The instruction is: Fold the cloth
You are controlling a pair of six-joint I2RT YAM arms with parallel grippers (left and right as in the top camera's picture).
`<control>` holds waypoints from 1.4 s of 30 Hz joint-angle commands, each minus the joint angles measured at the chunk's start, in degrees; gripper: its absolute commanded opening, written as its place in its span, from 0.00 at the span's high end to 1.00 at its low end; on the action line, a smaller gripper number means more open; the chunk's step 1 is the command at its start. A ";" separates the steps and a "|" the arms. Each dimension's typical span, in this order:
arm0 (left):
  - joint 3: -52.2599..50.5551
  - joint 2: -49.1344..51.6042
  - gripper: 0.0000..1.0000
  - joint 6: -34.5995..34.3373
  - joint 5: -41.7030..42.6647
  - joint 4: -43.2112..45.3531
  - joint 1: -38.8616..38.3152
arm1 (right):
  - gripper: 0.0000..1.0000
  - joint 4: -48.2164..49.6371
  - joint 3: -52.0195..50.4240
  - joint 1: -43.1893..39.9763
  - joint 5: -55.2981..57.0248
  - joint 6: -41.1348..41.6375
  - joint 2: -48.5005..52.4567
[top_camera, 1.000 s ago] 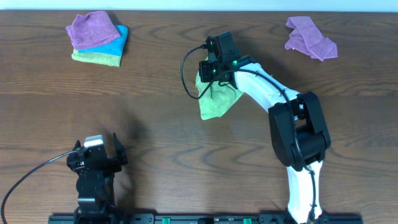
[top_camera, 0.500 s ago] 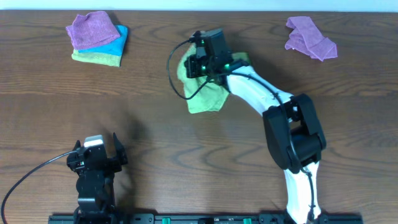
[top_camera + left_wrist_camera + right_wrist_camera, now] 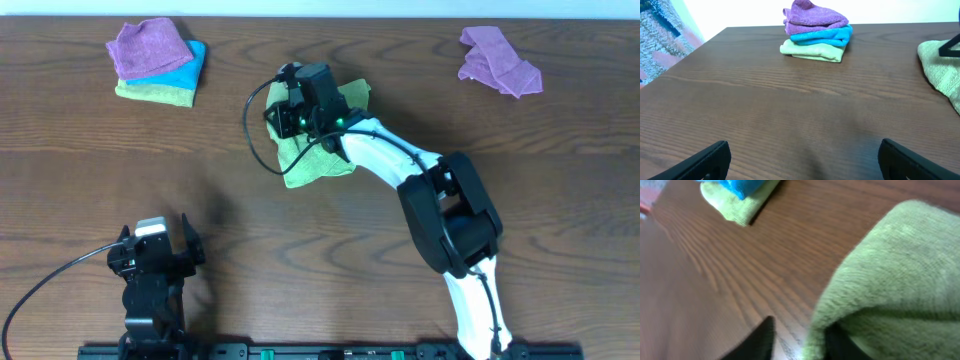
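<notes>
Mid-fold, by the look of it. Green cloth (image 3: 305, 170) lying doubled over on the tabletop (image 3: 200, 200), towards the back, under the right hand (image 3: 800, 337). Fingers part-way apart astride a folded edge; pinching or letting go, cannot tell. Left hand (image 3: 805, 157) wide open, empty, well apart. Next, probably: free the edge, lift straight up, avoid dragging the layers askew.

Overhead faces straight down over the whole table (image 3: 250, 230). Left wrist looks low across toward the stack (image 3: 816, 31); right wrist, close on the cloth (image 3: 890, 280), shares that stack.
</notes>
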 commanded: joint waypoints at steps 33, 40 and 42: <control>-0.94 -0.33 0.05 0.22 -0.22 -1.20 0.17 | 0.37 -36.87 21.59 -7.80 1.36 -1.46 -6.08; -0.94 -0.33 0.05 0.15 1.84 -0.96 0.15 | 0.35 -55.43 21.40 -15.89 -8.35 0.22 -6.93; -0.94 -0.33 0.05 0.15 3.34 -0.85 0.15 | 0.33 -59.04 21.31 -17.51 -8.26 0.20 -6.86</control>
